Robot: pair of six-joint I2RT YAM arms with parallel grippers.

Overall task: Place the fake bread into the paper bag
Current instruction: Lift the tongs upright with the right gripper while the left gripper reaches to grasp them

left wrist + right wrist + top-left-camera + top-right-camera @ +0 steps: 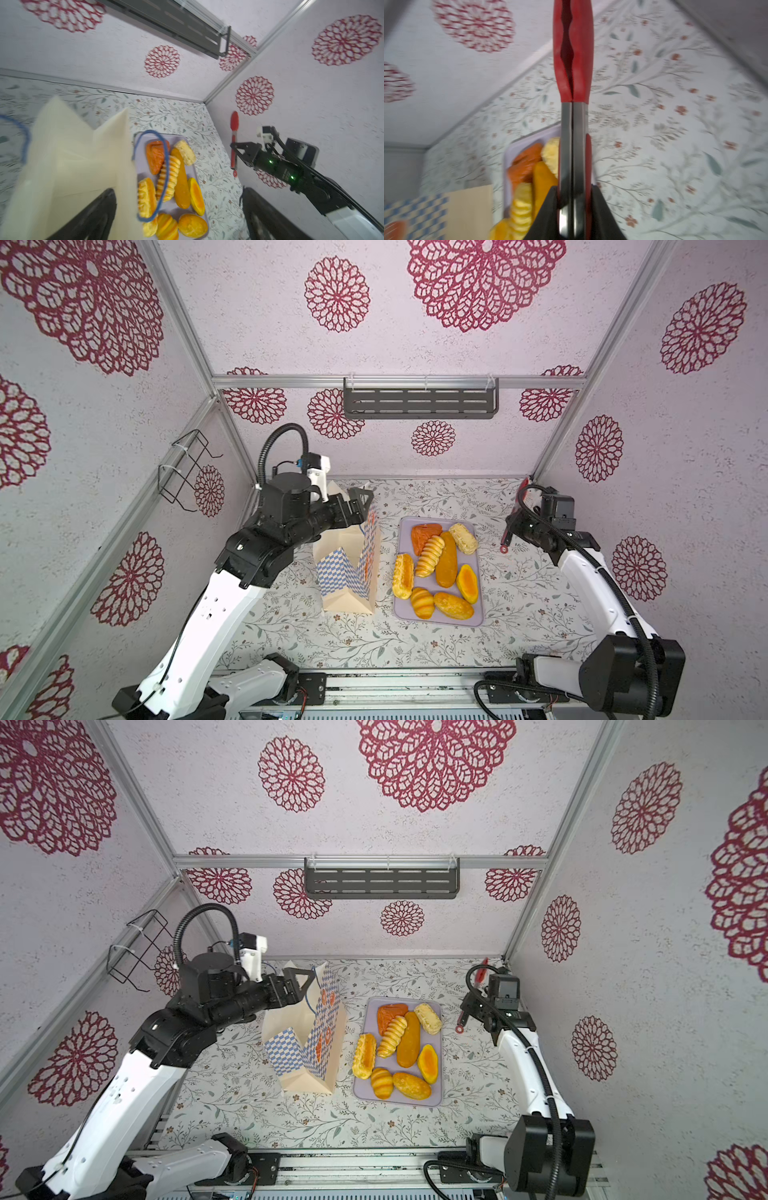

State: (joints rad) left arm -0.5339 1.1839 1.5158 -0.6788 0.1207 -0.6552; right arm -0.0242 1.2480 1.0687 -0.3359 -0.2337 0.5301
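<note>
Top views, both: showing the paper bag (349, 568) (307, 1044) standing upright with mouth open, just left of the lilac tray (478, 616), leaving only a narrow strip of floral table (332, 639) between them and wider bare cloth lying in front, toward the arm bases. Listing the fake bread (446, 560) (409, 1040), eight loaves, all lying on the tray, apart from both grippers. Finding the left gripper (359, 499) hovering at the bag's top edge with jaws standing wide, gripping nothing; left wrist view placing one finger (93, 214) over the bag's cream inside and the other finger (261, 216) beyond its tray-side wall. Finding the right gripper (467, 1006) clamping red tongs (460, 1020) (573, 52) by the steel shanks, between tray and right wall.
</note>
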